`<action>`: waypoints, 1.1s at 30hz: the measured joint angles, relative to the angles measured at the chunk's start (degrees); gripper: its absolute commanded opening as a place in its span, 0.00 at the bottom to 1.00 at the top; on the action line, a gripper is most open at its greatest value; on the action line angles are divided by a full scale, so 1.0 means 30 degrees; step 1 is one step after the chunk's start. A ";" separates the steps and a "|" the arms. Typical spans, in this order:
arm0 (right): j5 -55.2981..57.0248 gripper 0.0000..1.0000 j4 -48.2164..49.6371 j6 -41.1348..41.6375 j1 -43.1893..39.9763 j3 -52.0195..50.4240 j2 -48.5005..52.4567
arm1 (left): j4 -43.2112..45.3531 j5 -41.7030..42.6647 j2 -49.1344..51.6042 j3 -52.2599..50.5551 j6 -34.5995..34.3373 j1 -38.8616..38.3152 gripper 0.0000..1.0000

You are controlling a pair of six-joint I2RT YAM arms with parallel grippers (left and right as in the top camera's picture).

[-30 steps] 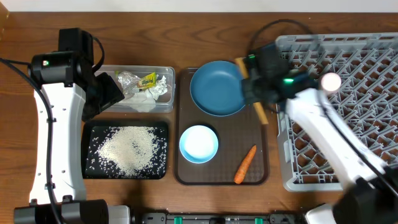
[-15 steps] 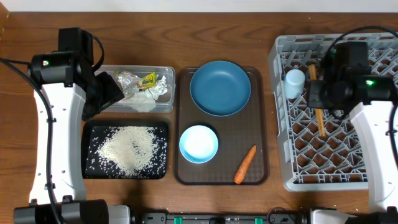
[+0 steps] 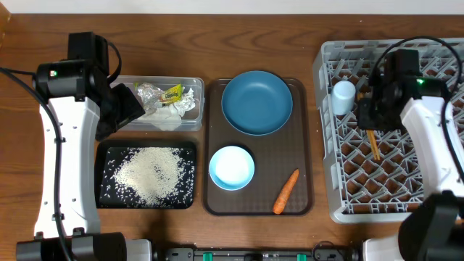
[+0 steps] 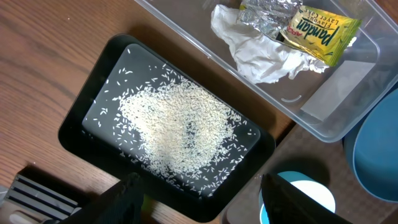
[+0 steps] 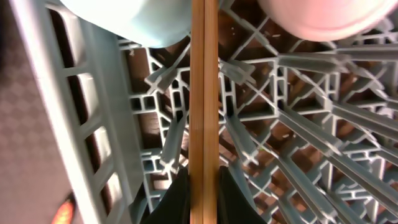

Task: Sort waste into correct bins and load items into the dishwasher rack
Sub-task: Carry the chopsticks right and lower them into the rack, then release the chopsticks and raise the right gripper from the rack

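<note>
The right gripper (image 5: 204, 190) hangs over the dishwasher rack (image 3: 406, 174), its two fingers (image 5: 177, 194) closed tight on the wooden chopsticks (image 5: 204, 93), which run straight out ahead of it as one pair, side by side. Just beyond the gripper and to one side of the sticks sits the light-blue cup (image 5: 130, 18); on the other side sits the pale pink cup (image 5: 323, 15). Both are in the rack, and the chopsticks pass between them. Whether the far ends of the sticks touch the lattice cannot be told. From overhead, the blue plate (image 3: 257, 102), the light-blue bowl (image 3: 232, 167) and the carrot (image 3: 286, 191) lie well apart from this gripper, off the rack's outer edge, all three on the brown serving tray (image 3: 293, 145). The carrot lies just beside the bowl, towards the tray's corner. The left gripper (image 4: 208, 196) is spread wide with nothing between its fingers (image 4: 127, 199), hovering above the near edge of the black tray (image 4: 81, 124) of rice. Past that tray, farther out from the gripper, is the clear tub (image 4: 323, 118) holding the crumpled wrappers (image 4: 280, 34). Tray, tub and rack all rest on the wooden worktop (image 3: 217, 43).
</note>
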 measured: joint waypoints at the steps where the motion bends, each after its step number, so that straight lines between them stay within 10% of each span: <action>1: 0.0007 0.01 0.0087 -0.0066 0.0000 -0.0007 0.0219 | 0.0000 0.0000 -0.0007 0.0000 0.0000 0.0000 0.64; 3: 0.0007 0.02 0.0248 -0.0138 0.0000 -0.0015 0.0554 | 0.0000 0.0000 0.0000 0.0000 0.0000 0.0000 0.64; 12: 0.0007 0.66 0.0379 -0.0466 0.0000 -0.0015 0.0772 | 0.0007 0.0000 0.0000 0.0000 0.0000 0.0000 0.66; 33: -0.4554 0.56 -0.5348 -0.0546 0.0918 0.6309 0.0678 | 0.0117 0.0597 0.0000 0.0000 0.0044 0.0000 0.61</action>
